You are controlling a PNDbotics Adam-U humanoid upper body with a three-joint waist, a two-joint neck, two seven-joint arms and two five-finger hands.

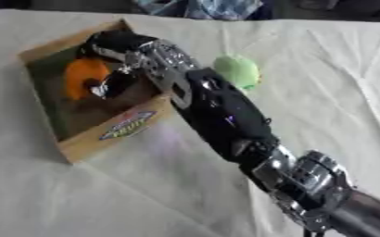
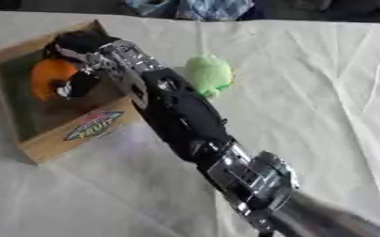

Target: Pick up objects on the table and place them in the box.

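The right arm (image 1: 225, 115) enters from the lower right corner and runs diagonally up and to the left across the white cloth-covered table (image 1: 323, 92). The silver joint sections sit near the lower right; the black forearm shell occupies the middle of the view. The wrist passes over the near right wall of the box (image 1: 112, 134).

The right hand (image 1: 116, 58) is positioned over the interior of the box, above its floor. The palm faces down and to the left. The fingers (image 1: 112, 85) curl downward around the right side of the orange object (image 1: 81, 76), and the upper part of the hand lies across its top. The hand is grasping the orange object. Whether the orange object rests on the box floor or hangs clear of it cannot be determined.

The box is a shallow open cardboard tray with a dark inner floor. It sits at the upper left of the table, rotated so that one corner points toward the far edge. A diamond-shaped printed label (image 2: 92, 127) is on its near outer wall.

A green soft object (image 2: 208, 74) lies on the cloth just beside the right arm, on its far right side, outside the box.

The left hand does not appear in either view.
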